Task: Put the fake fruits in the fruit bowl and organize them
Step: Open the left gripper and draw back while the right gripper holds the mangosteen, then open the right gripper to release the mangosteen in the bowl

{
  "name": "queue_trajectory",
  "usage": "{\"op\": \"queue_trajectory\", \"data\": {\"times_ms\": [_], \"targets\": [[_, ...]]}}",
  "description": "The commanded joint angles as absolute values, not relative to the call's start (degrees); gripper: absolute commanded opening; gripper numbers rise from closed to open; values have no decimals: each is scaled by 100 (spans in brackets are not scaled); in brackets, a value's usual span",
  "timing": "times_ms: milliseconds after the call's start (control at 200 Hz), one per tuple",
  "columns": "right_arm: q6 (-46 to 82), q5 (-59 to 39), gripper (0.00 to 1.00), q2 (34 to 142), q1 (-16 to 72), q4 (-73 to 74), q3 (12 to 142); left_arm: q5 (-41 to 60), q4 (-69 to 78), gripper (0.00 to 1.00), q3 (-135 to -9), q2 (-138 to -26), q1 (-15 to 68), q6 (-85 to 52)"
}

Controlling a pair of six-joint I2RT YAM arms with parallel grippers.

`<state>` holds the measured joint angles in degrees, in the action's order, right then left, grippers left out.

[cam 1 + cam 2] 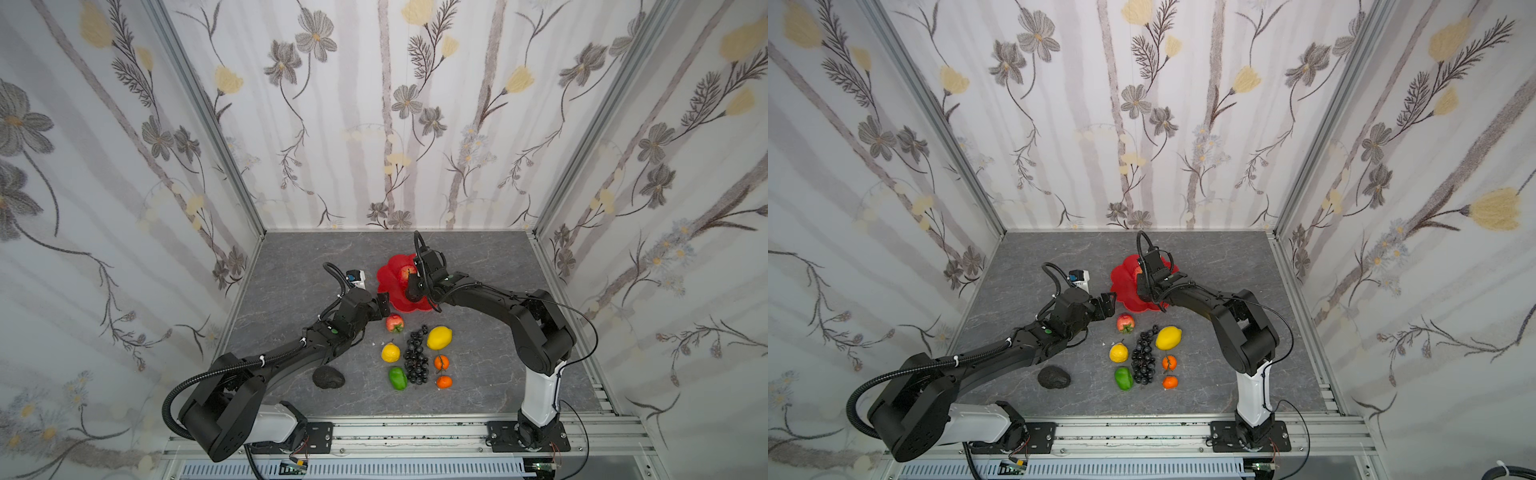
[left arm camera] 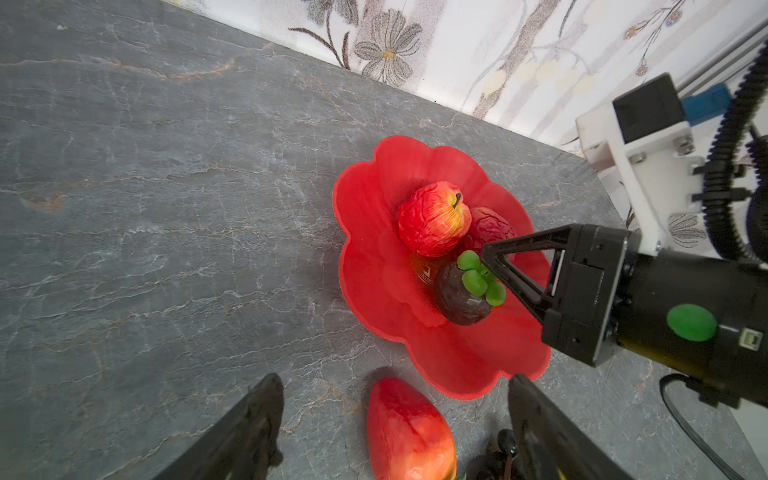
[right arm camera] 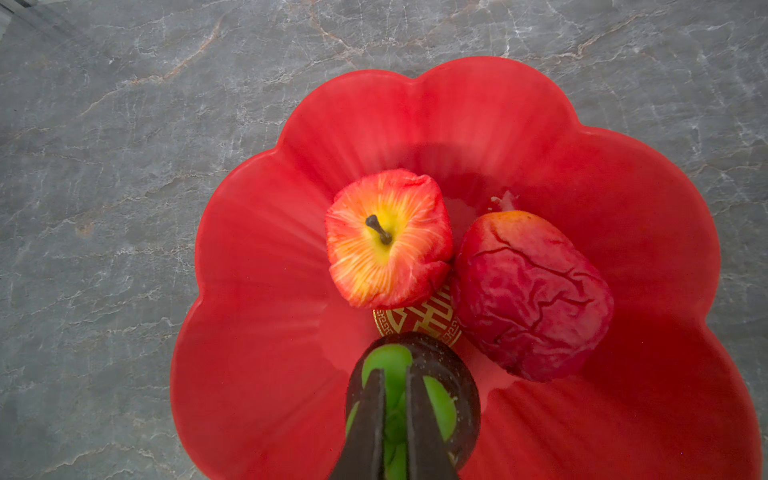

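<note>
The red scalloped fruit bowl [image 1: 388,286] [image 3: 257,332] stands towards the back of the table. It holds a red-yellow apple [image 3: 386,239] [image 2: 432,218] and a wrinkled dark-red fruit [image 3: 532,295]. My right gripper [image 3: 392,374] [image 2: 484,251] is shut on the green leaf top of a dark round fruit [image 3: 461,374] [image 2: 461,299], low in the bowl beside the gold emblem. My left gripper [image 2: 395,380] [image 1: 383,305] is open just in front of the bowl, above a red-orange fruit [image 2: 409,432] [image 1: 394,323] lying on the table. Nothing is between its fingers.
On the grey table in front of the bowl lie a lemon [image 1: 439,337], a small yellow fruit [image 1: 390,352], a black grape bunch [image 1: 417,359], a green pepper [image 1: 397,377], two oranges [image 1: 441,362] and a rough dark fruit [image 1: 328,377]. Floral walls enclose three sides.
</note>
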<state>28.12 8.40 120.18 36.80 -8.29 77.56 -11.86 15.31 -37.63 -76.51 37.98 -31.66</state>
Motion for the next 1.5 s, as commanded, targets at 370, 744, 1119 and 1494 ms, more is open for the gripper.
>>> {"op": "queue_trajectory", "data": {"times_ms": [370,744,1119,1494], "targets": [[2674,1059,10,12190,3753,-918,7884,-1421,1694,87,-3613,-7378,3701,-3058],[2650,1020,18,12133,3753,-949,7910,-1445,1642,88,-3538,-7238,3611,-3024],[2654,1006,26,12076,3753,-1008,7945,-1419,1609,88,-3524,-7242,3540,-3010],[2571,996,39,11923,3752,-1156,8016,-1328,1459,88,-3571,-7258,3471,-3012]]}}
